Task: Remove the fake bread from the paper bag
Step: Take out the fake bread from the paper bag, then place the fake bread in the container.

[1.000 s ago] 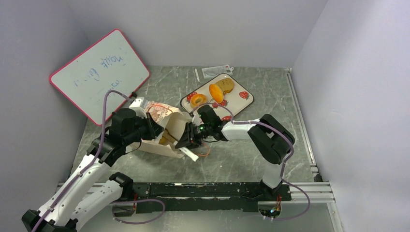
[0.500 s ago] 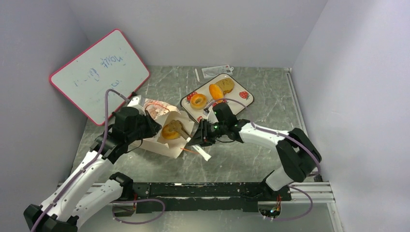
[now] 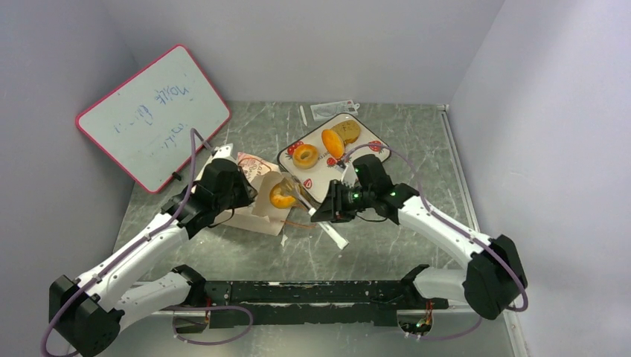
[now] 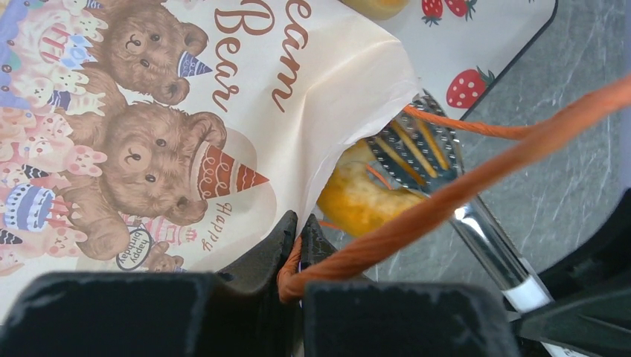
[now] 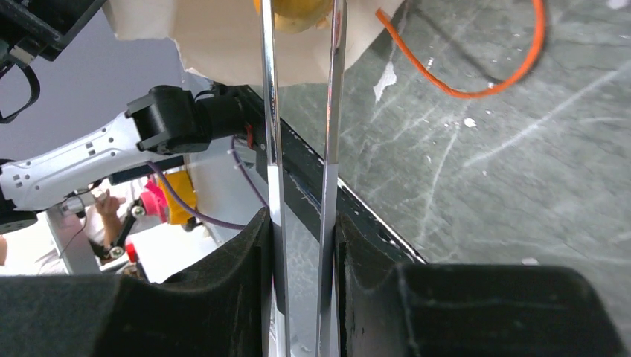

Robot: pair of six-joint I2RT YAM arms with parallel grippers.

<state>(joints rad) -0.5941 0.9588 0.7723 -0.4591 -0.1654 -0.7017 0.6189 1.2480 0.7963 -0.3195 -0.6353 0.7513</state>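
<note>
The paper bag (image 3: 253, 207) lies on its side on the grey, marble-patterned table (image 3: 417, 156), with its mouth turned toward the strawberry-print tray (image 3: 356, 153). Its upper face is matte cream paper printed with brown teddy bears in party hats and rust-coloured lettering. At that mouth sits one piece of the fake bread, an orange ring doughnut (image 4: 356, 202). It is glossy and yellow-orange, partly tucked under the bag's paper edge and caught between the slotted heads of a pair of shiny metal tongs (image 4: 417, 147). The right gripper (image 5: 301, 223) is pressed onto the tongs' two thin steel arms, squeezing them close together between its black pads. The left gripper (image 4: 299, 232) is pinched tight on the bag's twisted orange cord handle (image 4: 461, 160), which runs taut from its fingers across the wrist view (a second cord (image 5: 465, 94) lies as a slack loop on the table just beside the bag). Three other breads lie on the tray, outside the bag: a golden-brown ring doughnut (image 3: 304, 155), a smooth orange oval bun (image 3: 332, 143) and a round, rough tan bun (image 3: 347, 132). A pink-framed whiteboard (image 3: 152, 115) with blue scribbles stands tilted at the back left.
</note>
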